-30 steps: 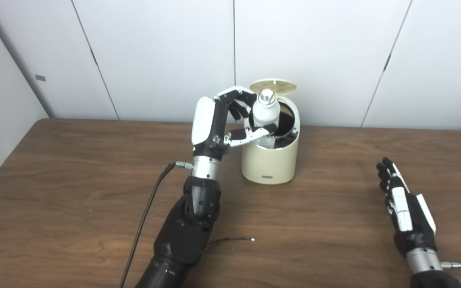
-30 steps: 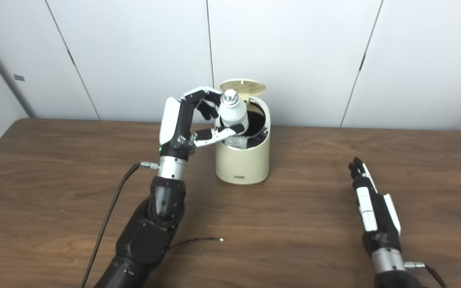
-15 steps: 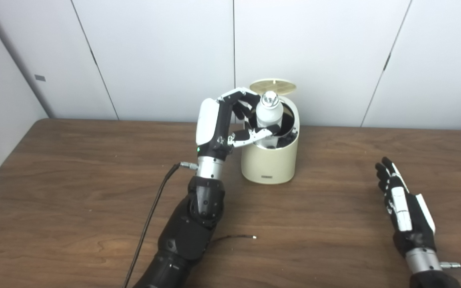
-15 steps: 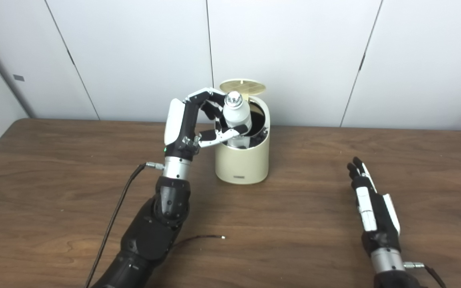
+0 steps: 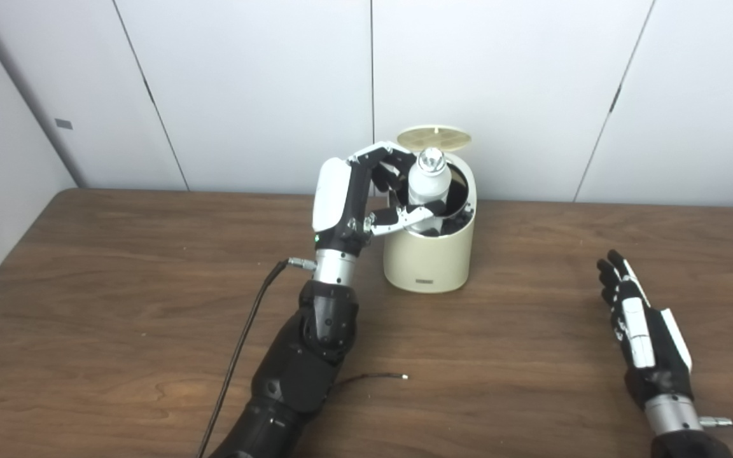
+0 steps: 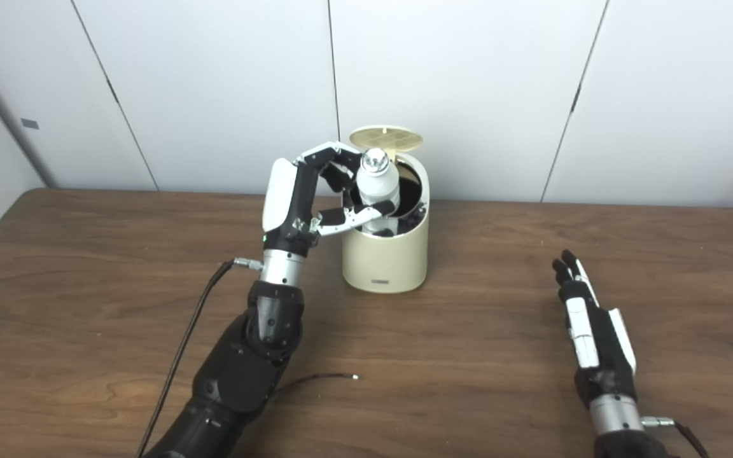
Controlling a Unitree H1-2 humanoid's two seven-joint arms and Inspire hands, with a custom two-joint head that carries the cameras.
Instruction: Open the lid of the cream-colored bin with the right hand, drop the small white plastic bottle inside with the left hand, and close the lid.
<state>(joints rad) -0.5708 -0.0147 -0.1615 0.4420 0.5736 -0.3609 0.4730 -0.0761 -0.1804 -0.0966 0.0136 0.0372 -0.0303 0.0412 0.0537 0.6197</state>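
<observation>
The left hand grips the white bottle upright over the open cream bin, while the right hand hovers empty, fingers extended, above the bench.

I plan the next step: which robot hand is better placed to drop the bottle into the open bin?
Left. The left robot hand holds the small white bottle above the open cream bin; the right robot hand hovers open above the table.

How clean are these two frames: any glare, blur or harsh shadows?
Left eye view: sharp, even light, a bright glint on the bottle cap. Right eye view: equally sharp, soft shadow beside the bin, its inside dark; the table shows mild sheen.
</observation>
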